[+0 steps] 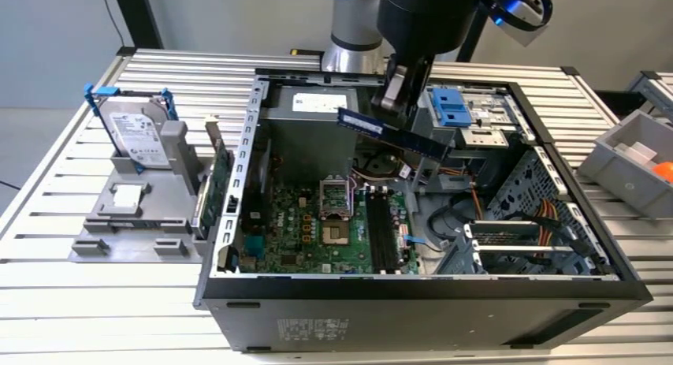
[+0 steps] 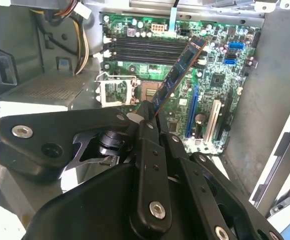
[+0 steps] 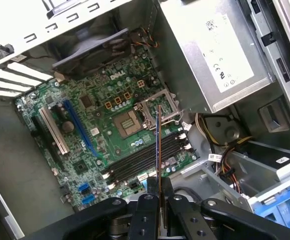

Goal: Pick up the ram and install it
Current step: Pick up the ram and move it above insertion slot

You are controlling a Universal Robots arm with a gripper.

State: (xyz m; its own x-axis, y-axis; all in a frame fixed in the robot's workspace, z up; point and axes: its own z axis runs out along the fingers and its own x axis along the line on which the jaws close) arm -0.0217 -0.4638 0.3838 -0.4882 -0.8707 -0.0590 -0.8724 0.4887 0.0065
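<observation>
Ram point(image 1: 396, 135) hung tilted in the air over the open case point(image 1: 421, 298), above the motherboard point(image 1: 305, 239), not seated. Gripper point(image 2: 146, 111) was clamped around the middle of it. In both wrist views one end pointed out over the memory slots point(image 3: 145, 157). Hard drive point(image 1: 137, 132) stood on a grey stand point(image 1: 126, 223) outside the case, at the exterior view's left.

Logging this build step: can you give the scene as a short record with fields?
gripper: shut on the ram stick, above the open computer case
ram stick: tilted in the air over the motherboard, not seated
memory slots: black, side by side, below the stick
hard drive: on the grey stand, at the exterior view's left, outside the case
green card: on edge beside the case's outer wall
</observation>
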